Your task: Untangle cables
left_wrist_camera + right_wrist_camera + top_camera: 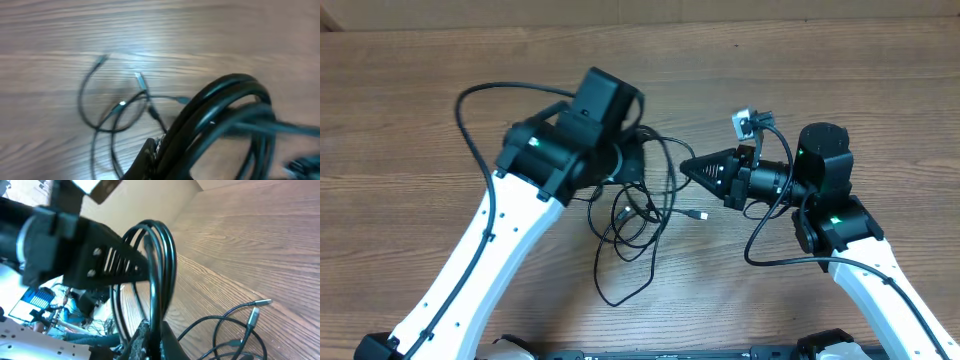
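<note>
The cables (pixel 638 215) are thin black cords lying tangled on the wooden table between my two arms, with a small plug (pixel 698 215) sticking out to the right. Part of the bundle is lifted as a coil of loops (pixel 162 250). My left gripper (pixel 159 146) is shut on that coil (pixel 225 107); in the overhead view the wrist hides its tips. My right gripper (pixel 151 330) is shut on strands of the same coil from the opposite side, and in the overhead view it (pixel 686 168) points left at the tangle. Loose strands and plugs (pixel 252 316) lie flat below.
The left arm's own thick cable (pixel 470 110) arcs out over the table at the left. The right arm's cable (pixel 770 250) hangs in a loop by its wrist. A cardboard wall (pixel 640 12) lines the far edge of the table (pixel 880 80).
</note>
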Controlling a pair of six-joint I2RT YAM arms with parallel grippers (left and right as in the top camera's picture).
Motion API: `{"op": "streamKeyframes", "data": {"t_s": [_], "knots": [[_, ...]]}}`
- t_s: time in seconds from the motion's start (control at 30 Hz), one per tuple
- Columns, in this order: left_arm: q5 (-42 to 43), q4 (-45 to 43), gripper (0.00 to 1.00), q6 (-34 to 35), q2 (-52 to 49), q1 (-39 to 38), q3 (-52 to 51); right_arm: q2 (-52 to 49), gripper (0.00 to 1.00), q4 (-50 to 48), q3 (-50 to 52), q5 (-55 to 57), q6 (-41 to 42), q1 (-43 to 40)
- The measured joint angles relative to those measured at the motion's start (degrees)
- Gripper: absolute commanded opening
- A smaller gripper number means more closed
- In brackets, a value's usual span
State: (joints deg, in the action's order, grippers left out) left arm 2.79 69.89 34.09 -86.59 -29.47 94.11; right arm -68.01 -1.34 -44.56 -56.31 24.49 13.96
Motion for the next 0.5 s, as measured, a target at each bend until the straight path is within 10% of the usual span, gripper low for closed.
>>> {"op": "streamKeyframes", "data": {"t_s": [0.2, 0.37, 0.5], "knots": [[-1.7, 2.6, 0.04, 3.4, 0.0, 5.7, 0.0, 0.0, 0.05, 0.6, 0.0, 0.2, 1.0, 0.0], [-1.9, 3.0, 0.04, 1.9, 0.0, 6.2, 0.0, 0.0, 0.72, 4.3, 0.0, 2.8, 1.4, -0.3], [-2.0, 2.8, 0.04, 0.4, 0.0, 6.2, 0.0, 0.0, 0.78, 5.1, 0.0, 3.5, 1.4, -0.4]]}}
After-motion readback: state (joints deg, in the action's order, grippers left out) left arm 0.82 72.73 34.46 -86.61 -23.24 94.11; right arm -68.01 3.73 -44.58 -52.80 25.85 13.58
